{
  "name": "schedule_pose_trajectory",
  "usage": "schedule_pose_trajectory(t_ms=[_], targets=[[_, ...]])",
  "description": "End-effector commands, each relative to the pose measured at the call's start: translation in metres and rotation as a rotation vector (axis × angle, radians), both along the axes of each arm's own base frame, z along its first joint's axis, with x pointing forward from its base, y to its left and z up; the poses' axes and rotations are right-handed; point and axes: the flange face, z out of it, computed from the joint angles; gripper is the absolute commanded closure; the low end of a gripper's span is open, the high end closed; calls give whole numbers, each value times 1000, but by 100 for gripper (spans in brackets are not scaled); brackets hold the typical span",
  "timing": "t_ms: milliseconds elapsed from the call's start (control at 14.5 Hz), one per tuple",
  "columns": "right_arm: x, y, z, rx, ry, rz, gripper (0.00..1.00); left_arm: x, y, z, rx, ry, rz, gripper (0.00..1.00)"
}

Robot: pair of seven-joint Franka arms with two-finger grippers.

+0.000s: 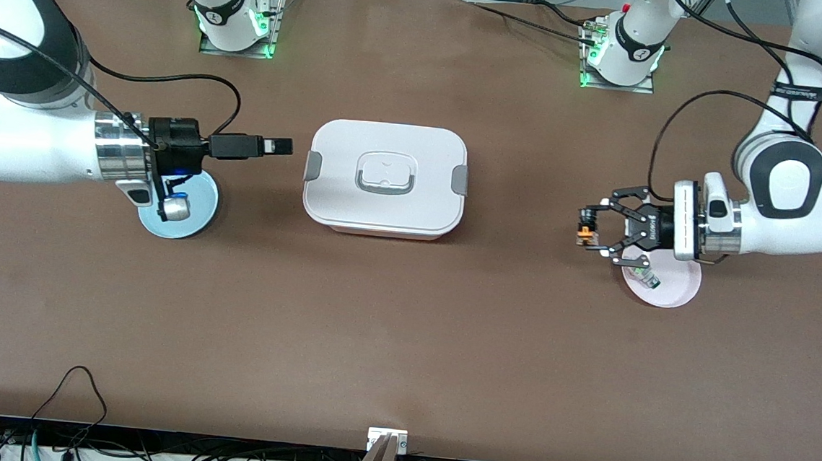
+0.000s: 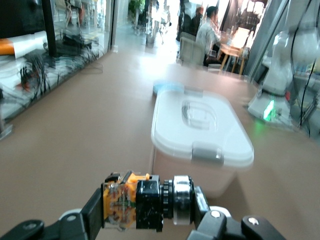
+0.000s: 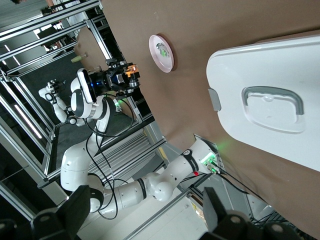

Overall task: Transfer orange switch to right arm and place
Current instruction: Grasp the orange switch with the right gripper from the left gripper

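You are seeing the black claw left gripper (image 1: 588,228) clamping the tiny black-and-orange switch (image 1: 584,231) aloft beside the pink plate (image 1: 675,286), while the slim right gripper (image 1: 283,146) is waiting open over bare table; handover and placing remain.

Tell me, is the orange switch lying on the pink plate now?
No, the left gripper holds the orange switch in the air beside the pink plate.

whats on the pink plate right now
A small green-and-white part lies on the pink plate. The left gripper, shut on the orange switch, hangs over the plate's edge and covers some of it.
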Motion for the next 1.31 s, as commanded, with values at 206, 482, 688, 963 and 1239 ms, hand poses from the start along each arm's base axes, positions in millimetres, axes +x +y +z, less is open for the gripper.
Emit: schedule_pose_trajectory(t_ms=[206, 482, 688, 963, 1239], targets=[[-4, 21, 2, 66, 46, -5, 0, -1, -83, 54, -305, -20, 3, 100], [-5, 65, 11, 140, 30, -89, 0, -19, -173, 75, -468, 71, 5, 100], [-11, 107, 11, 160, 3, -152, 0, -25, -208, 91, -526, 80, 27, 100], [-22, 143, 12, 150, -48, -178, 0, -31, -238, 107, -595, 103, 67, 100], [-38, 176, 13, 144, -49, -198, 0, -29, -238, 107, -604, 106, 80, 100]])
